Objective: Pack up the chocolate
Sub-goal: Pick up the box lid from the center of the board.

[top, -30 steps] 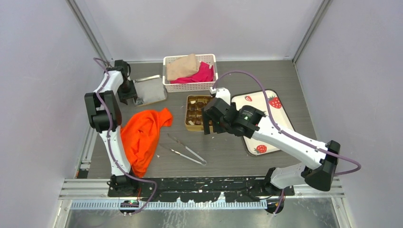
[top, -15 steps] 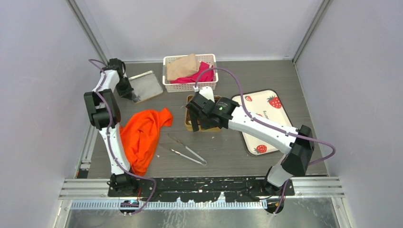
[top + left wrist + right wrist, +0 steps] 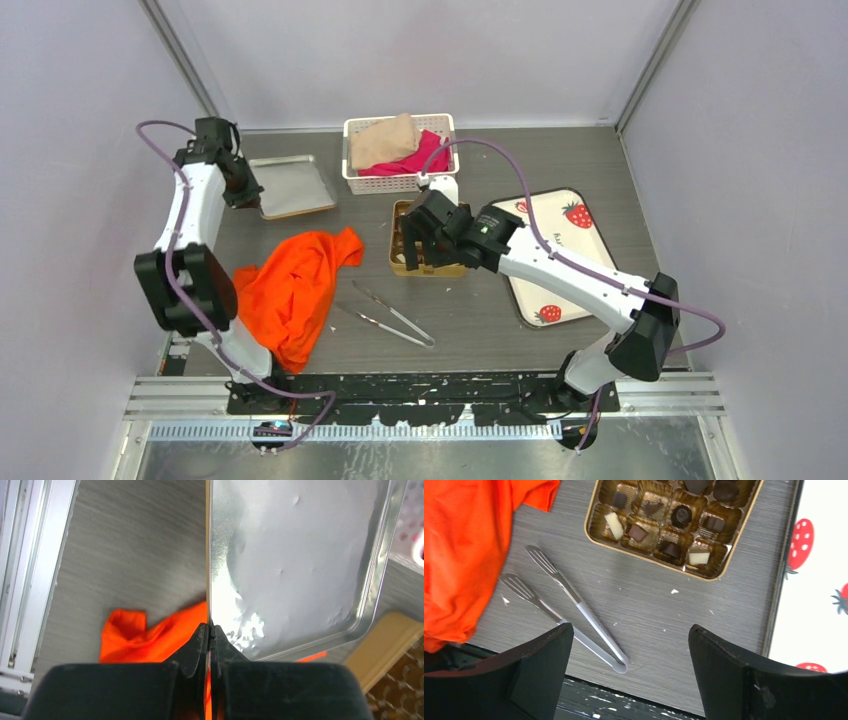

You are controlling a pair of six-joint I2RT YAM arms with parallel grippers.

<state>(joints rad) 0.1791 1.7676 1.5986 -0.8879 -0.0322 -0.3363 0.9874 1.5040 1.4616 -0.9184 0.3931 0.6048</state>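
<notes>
Clenching rim of shiny rectangular metal tray (image 3: 300, 555): left claw (image 3: 209, 630); right claw (image 3: 630, 630) hangs released over gold square tin (image 3: 651, 556) of brown chocolates (image 3: 682, 515).

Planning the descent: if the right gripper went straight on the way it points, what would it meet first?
Probably bare table beside the tongs' joined end, short of the tin; depth is unclear.

Reaches with the left arm (image 3: 195, 205) toward the far left of the table, elbow folded back near the front edge, wrist bent downward. Pinches the left gripper (image 3: 209, 631) fully closed on the rim of the metal tray (image 3: 300, 555). Stretches the right arm (image 3: 570, 275) forward and leftward from its base. Points the right gripper (image 3: 630, 630) down, jaws spread wide, nothing between them.
</notes>
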